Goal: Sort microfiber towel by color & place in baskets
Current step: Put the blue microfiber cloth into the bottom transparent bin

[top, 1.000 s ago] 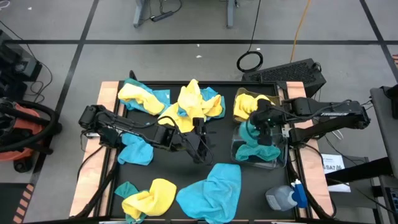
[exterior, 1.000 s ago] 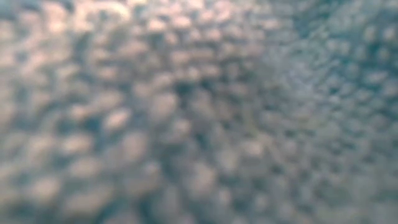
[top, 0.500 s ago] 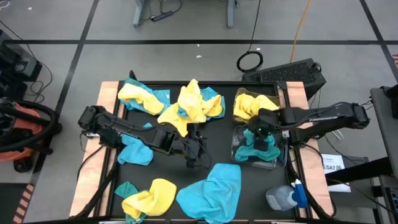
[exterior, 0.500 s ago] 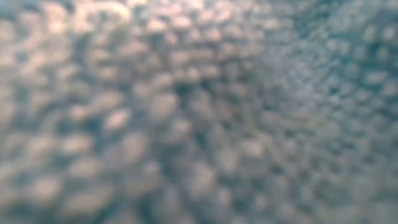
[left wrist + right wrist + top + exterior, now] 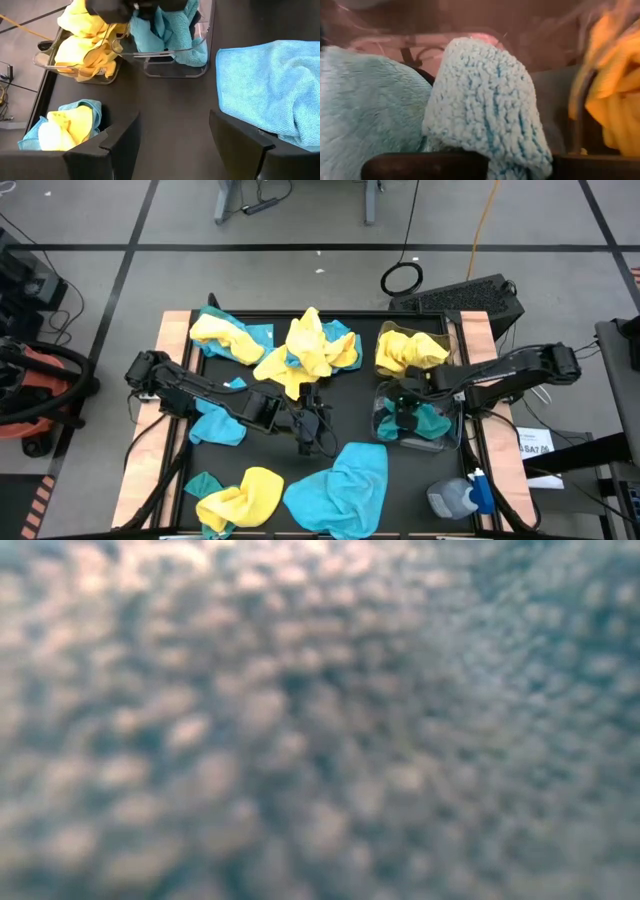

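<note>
Two clear baskets stand at the table's right. The far basket (image 5: 385,338) holds yellow towels (image 5: 408,350), and the near basket (image 5: 378,420) holds teal towels (image 5: 432,423). My right gripper (image 5: 406,412) reaches down into the near basket, shut on a teal towel (image 5: 485,100). My left gripper (image 5: 315,432) hangs open over bare black table mid-table, with nothing between its fingers (image 5: 172,145). Loose yellow and teal towels lie around it. A large teal towel (image 5: 340,485) is spread near the front edge. My right gripper pinches a bunched fold of the teal towel (image 5: 492,135) between its two fingers. The fingers come from above, pointing steeply down into the near basket. The fold stands up past the fingers, and the rest of the towel lies among the other teal cloth (image 5: 370,100) in the basket.
A yellow and teal pile (image 5: 305,350) lies at the far middle, and more such towels lie at the far left (image 5: 225,335). There is a teal towel at the left (image 5: 218,422) and a yellow one at the near left (image 5: 245,495). A blue-capped bottle (image 5: 460,495) is near right; a black box-like case lies off-table. Blurred cloth fills the low view.
My right gripper has sunk straight down into the near basket, still shut on the teal towel, and has tipped to point more steeply down. The towel, which hung above the basket's rim, now lies inside it. My left gripper has turned a little over the table's middle.
</note>
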Robot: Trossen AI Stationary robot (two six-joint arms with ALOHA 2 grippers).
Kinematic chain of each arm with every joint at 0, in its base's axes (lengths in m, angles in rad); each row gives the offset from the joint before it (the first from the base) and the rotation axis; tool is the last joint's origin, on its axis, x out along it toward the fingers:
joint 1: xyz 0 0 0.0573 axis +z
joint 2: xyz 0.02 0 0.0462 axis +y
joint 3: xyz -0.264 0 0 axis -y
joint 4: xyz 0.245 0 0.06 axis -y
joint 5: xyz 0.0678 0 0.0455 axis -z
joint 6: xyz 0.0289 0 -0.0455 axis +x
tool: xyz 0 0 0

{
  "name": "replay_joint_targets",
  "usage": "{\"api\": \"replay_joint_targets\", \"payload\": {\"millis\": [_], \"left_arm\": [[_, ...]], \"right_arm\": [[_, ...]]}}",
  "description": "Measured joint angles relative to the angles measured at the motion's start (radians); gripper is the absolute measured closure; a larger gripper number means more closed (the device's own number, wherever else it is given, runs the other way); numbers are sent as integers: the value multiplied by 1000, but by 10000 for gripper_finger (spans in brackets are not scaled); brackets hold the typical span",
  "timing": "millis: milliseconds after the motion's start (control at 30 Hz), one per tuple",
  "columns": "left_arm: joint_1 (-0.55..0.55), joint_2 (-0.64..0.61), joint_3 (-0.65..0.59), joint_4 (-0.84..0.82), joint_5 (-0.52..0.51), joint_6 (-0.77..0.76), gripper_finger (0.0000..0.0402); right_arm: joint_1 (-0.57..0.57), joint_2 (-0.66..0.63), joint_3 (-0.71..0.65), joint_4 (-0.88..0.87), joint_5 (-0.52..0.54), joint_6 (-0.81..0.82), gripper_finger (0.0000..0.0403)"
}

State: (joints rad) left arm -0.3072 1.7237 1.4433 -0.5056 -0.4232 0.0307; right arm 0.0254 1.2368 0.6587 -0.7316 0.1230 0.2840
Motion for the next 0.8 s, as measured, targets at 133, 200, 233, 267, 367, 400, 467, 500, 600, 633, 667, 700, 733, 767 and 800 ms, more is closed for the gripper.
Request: {"api": "replay_joint_targets", "payload": {"millis": [133,200,233,267,367,400,467,500,600,633,667,700,733,767,800], "left_arm": [[-1,0,0,0,0,-1,162],[-1,0,0,0,0,-3,162],[-1,0,0,0,0,-3,162],[-1,0,0,0,0,-3,162],[-1,0,0,-3,0,-9,162],[-1,0,0,-6,0,-17,162],[-1,0,0,-13,0,-25,162],[-1,0,0,-16,3,-25,162],[-1,0,0,-19,12,-26,162],[-1,0,0,-21,13,-26,162],[-1,0,0,-23,14,-26,162],[-1,0,-1,-23,14,-26,162],[-1,0,-1,-24,14,-26,162],[-1,0,-1,-25,14,-26,162],[-1,0,-1,-25,14,-25,162]], "right_arm": [[0,80,-5,20,-20,-4,397],[0,116,-5,36,-20,-5,395],[0,133,-4,45,-20,-9,392],[0,148,-3,53,-19,-16,388],[0,174,-2,73,-18,-33,369],[0,176,-2,77,-16,-34,360],[0,176,-1,80,-13,-39,339],[0,174,1,80,-13,-42,328],[0,149,0,78,-22,-48,291],[0,137,-1,75,-23,-49,279],[0,122,-1,69,-25,-52,268],[0,106,-1,62,-25,-53,256],[0,91,-1,57,-26,-53,245],[0,74,-1,52,-26,-53,235],[0,56,-1,46,-28,-53,226]]}}
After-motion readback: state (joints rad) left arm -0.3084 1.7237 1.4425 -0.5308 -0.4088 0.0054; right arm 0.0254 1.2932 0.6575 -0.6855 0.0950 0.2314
